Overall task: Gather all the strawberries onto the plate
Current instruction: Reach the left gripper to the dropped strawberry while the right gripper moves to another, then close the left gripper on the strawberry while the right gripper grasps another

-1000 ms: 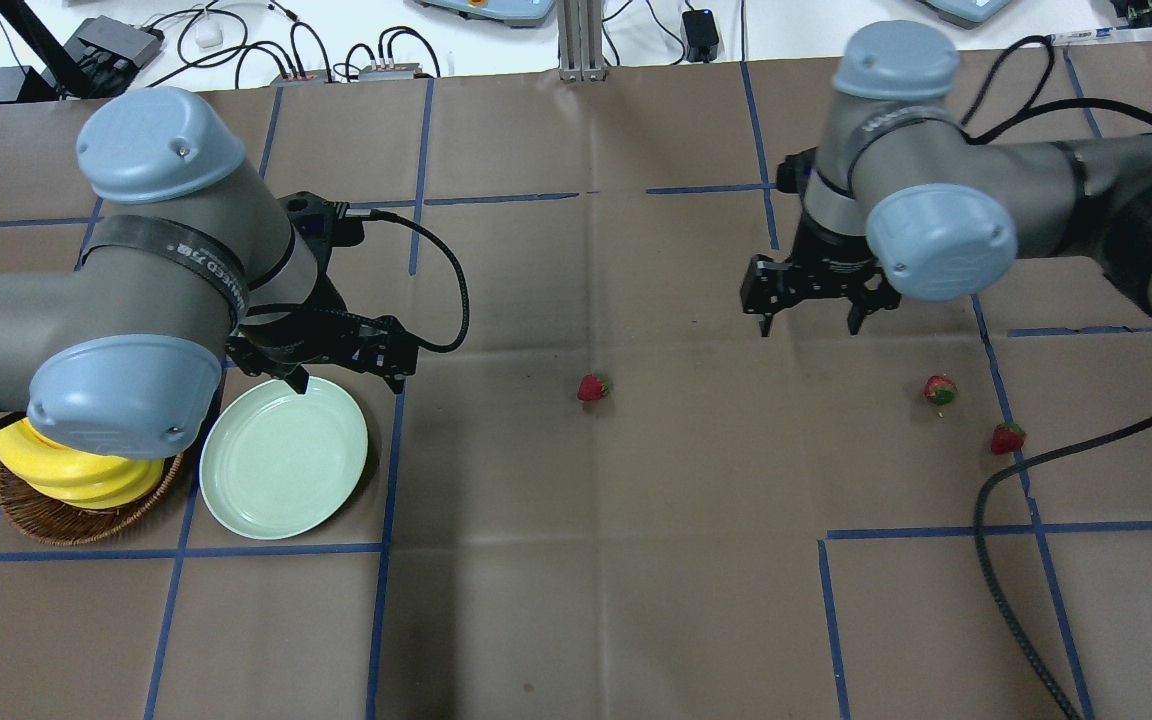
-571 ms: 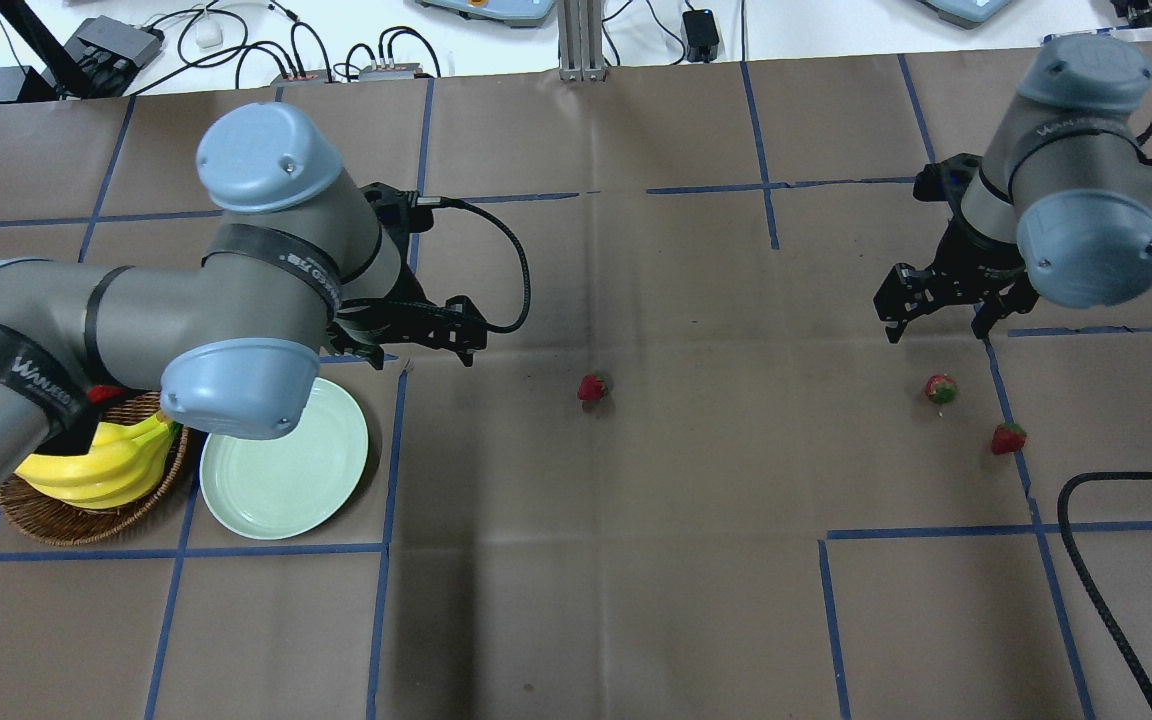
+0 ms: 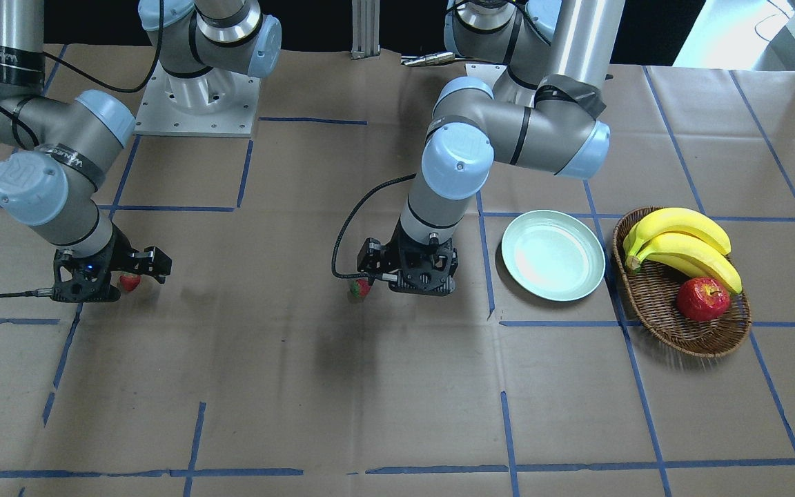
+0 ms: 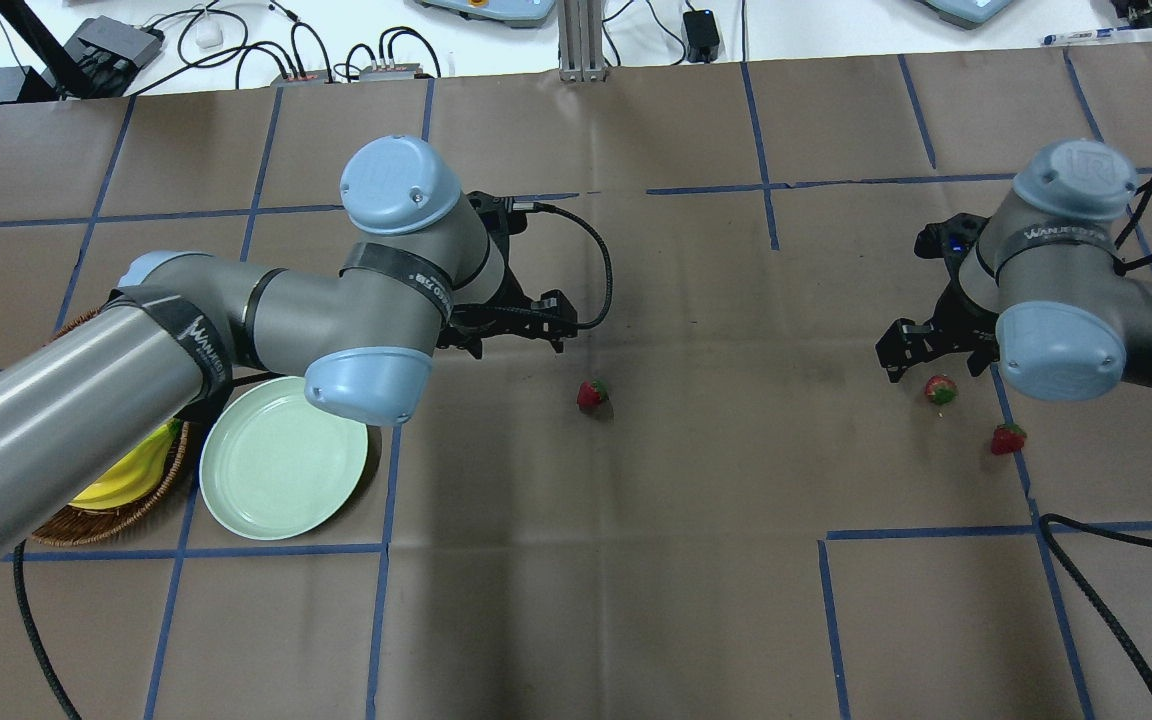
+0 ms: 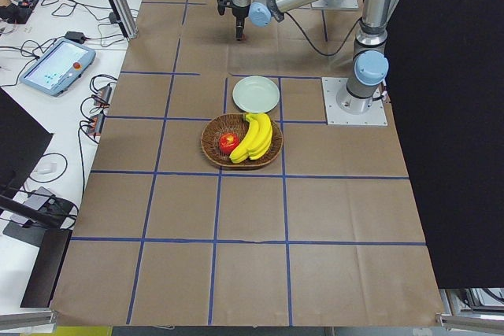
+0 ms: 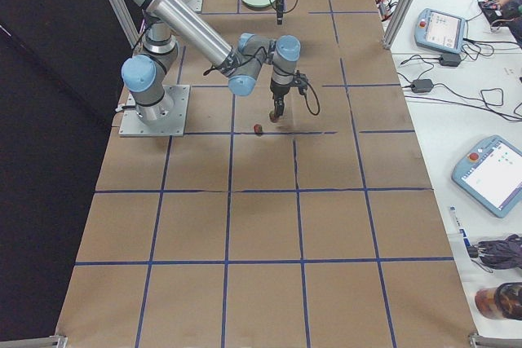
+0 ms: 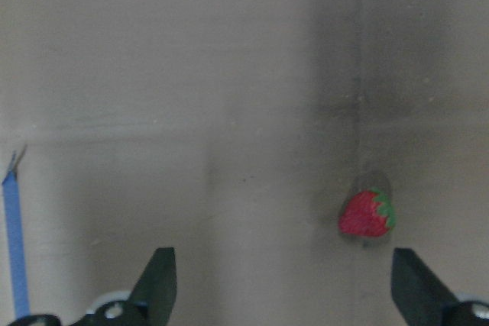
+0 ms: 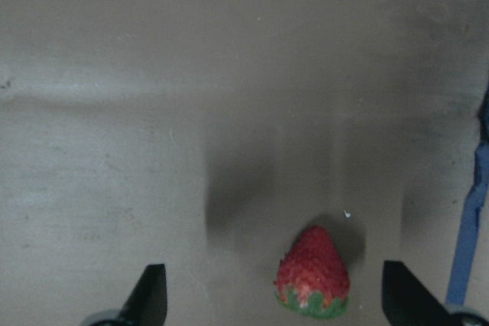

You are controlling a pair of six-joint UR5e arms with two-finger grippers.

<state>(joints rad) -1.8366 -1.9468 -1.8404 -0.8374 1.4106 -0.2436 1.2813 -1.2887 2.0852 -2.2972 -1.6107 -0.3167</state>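
Three small red strawberries with green caps all lie on the brown paper surface (image 4: 696,600). The middle strawberry (image 4: 592,393) sits alone, well apart from the inner right strawberry (image 4: 940,389) and the outer right strawberry (image 4: 1007,438). The round, pale mint-green plate (image 4: 283,457) holds none. Within the last second my left pincer (image 4: 513,347) swung off the plate towards the middle strawberry. My right pincer (image 4: 936,374) moved out over the inner right one. Both are spread wide, grasping nothing. I judge two pickups are about to begin.
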